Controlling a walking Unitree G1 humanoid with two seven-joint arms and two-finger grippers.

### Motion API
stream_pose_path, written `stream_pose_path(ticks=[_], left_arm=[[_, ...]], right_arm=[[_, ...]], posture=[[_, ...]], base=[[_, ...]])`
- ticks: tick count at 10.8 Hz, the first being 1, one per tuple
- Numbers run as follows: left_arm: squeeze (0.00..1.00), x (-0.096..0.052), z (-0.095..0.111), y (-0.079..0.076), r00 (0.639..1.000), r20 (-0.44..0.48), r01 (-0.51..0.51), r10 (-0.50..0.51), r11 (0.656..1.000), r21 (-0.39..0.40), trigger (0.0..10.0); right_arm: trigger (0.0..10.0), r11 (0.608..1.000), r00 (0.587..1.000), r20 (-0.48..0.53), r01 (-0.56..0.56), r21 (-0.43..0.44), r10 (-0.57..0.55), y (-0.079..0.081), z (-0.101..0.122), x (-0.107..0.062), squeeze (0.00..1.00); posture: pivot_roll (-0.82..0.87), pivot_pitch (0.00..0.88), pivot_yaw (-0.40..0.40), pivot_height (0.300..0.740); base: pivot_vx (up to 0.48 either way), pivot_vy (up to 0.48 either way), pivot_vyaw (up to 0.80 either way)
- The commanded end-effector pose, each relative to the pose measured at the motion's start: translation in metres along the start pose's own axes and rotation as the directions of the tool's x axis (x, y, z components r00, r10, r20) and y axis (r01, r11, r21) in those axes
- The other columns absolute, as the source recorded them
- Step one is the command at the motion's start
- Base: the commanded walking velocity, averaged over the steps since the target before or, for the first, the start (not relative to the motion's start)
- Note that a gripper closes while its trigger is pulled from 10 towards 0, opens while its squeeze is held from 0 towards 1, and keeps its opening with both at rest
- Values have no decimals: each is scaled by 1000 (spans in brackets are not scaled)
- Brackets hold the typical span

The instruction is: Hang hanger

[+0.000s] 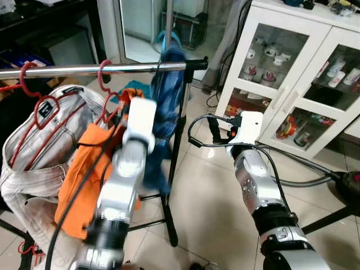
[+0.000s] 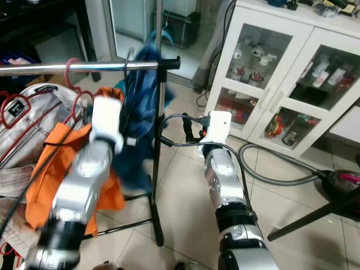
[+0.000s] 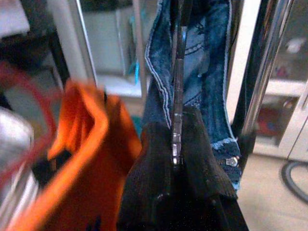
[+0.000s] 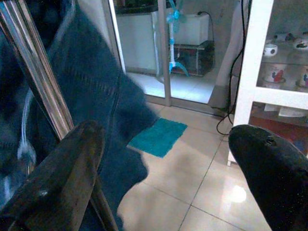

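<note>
A chrome rail runs across the rack, with red hangers carrying pale jeans and an orange garment. A blue denim garment on a thin dark hanger hangs by the rail's right end. My left arm is raised beside it. My left gripper is shut on the hanger's thin wire, with the denim just beyond. My right gripper is open, fingers wide apart, beside the rack's upright and the denim. It sits lower right of the rail end.
The rack's black upright stands between my arms. A white glass-door cabinet of cups is at the right. A grey vacuum hose and a black stand leg lie on the tiled floor. A teal mat lies further off.
</note>
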State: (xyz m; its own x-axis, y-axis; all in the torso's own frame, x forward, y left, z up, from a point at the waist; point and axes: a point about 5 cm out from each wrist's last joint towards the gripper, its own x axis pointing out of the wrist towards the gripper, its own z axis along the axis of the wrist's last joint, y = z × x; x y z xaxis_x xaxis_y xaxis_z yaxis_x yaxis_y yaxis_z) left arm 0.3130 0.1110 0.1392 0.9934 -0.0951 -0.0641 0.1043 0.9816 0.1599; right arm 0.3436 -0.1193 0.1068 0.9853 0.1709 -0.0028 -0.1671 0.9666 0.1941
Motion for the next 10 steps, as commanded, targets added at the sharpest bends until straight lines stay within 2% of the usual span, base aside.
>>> stream_pose_path(ticks=[1,2,3,4,6,7,9,10], left_arm=[[0,-2,0,-8,1000,-2,7,-7,1000,3,0],[0,-5,0,-15,1000,7,21,-21,1000,10,0],[0,-7,2,-28,996,7,93,-93,995,41,0],[0,-9,-4,-31,993,-22,121,-120,992,28,0],[0,-18,-18,-16,989,-75,126,-124,992,16,0],[0,-29,-19,-7,988,-55,144,-144,990,-7,0],[0,-35,-11,5,992,-4,126,-126,992,-25,0],[0,-32,4,12,997,45,66,-64,997,-50,10000]], right_arm=[[10000,1000,1000,-6,9,-11,-9,-7,1,-2,0],[10000,1000,1000,-7,8,-15,-8,-8,1,-2,0],[10000,1000,1000,-11,5,-18,-5,-8,0,-3,0],[10000,1000,1000,-14,3,-19,-4,-8,-1,-3,0],[10000,1000,1000,-19,16,-19,-16,-13,1,-2,0],[10000,999,999,-19,28,-21,-29,-17,1,-2,0],[10000,999,999,-23,42,-16,-43,-19,-1,-4,0],[10000,999,999,-30,39,-11,-40,-16,-5,-5,0]], posture=[[91,20,-100,740],[92,22,-106,740],[94,24,-108,740],[92,31,-108,740],[92,37,-108,740],[90,33,-105,740],[95,24,-98,740],[101,22,-94,740]], base=[[0,0,0],[0,0,0],[0,0,0],[0,0,0],[0,0,0],[0,0,0],[0,0,0],[0,0,0]])
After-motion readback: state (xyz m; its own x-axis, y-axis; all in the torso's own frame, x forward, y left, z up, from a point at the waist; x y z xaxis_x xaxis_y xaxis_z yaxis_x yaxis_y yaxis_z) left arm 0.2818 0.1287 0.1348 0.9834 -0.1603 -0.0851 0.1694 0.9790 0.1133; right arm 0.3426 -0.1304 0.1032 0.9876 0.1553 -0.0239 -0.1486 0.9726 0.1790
